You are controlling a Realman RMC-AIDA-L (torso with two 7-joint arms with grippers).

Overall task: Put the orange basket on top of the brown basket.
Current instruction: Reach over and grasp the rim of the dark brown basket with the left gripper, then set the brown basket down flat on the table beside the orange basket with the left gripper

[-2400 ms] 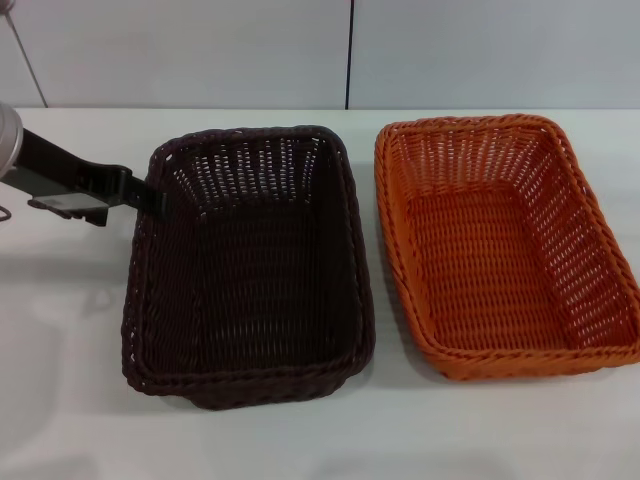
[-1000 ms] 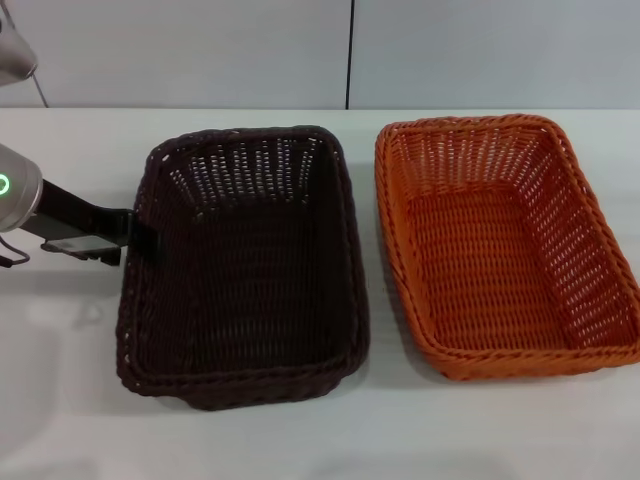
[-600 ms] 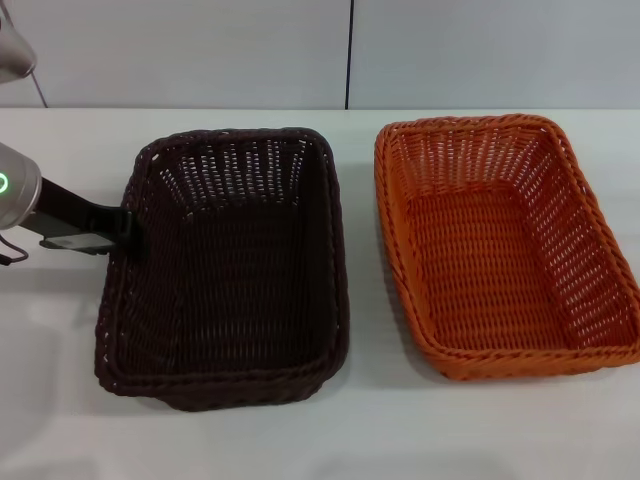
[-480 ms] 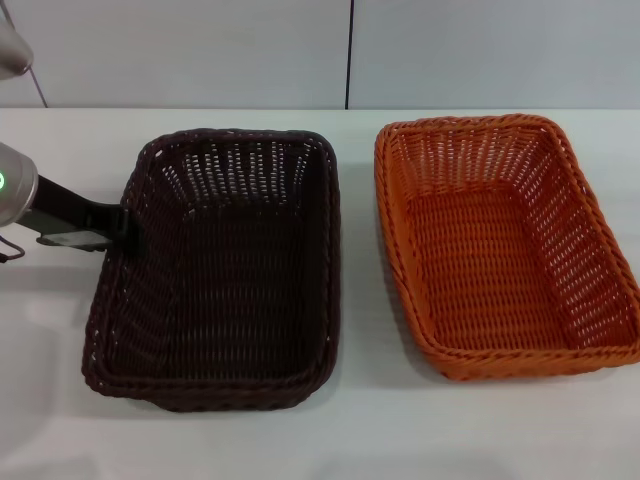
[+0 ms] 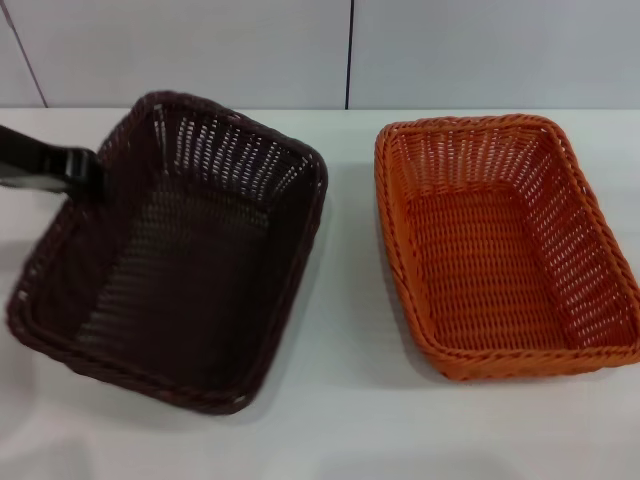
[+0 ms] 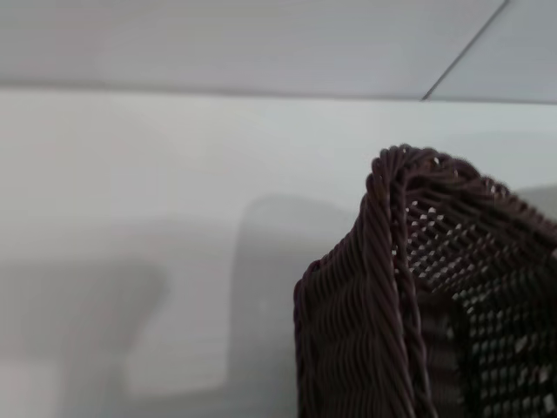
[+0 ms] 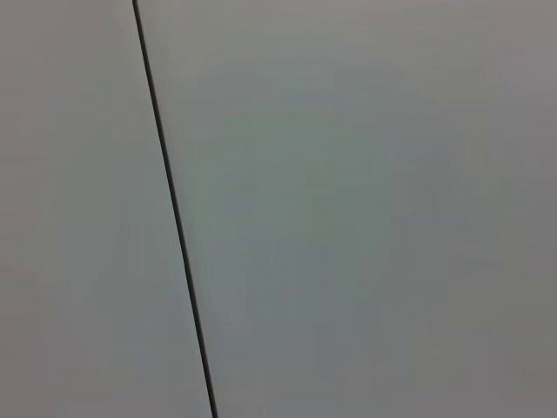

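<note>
Left gripper (image 5: 88, 172) at the far left rim of the brown basket (image 5: 180, 250), clamped onto that rim. Only the dark end of the arm in the head view, coming in from the left edge; the rest cut off. Fingertips hidden against the dark weave, so hard to make out one by one. No fingers of its own in the left wrist view, only one corner of the brown basket (image 6: 409, 296) up close, with the braided rim and the little holes in its side.

Brown basket tilted and turned at a slant, the gripped side up off the worktop (image 5: 350, 430). Hard to tell if the near corner touches the worktop or hangs just above it. Dark inside, so the bottom weave hard to see.

Orange basket (image 5: 500, 245) to the right of the brown one, flat on the worktop, open side up, nothing in it. A bare strip of white worktop between the two baskets, so apart and not touching. Far right edge of the orange basket right at the border of the head view.

Right gripper nowhere in any view. Right wrist view only a plain grey wall (image 7: 365, 209) with one thin dark seam (image 7: 174, 218) running down it. Same kind of grey wall behind the worktop in the head view.
</note>
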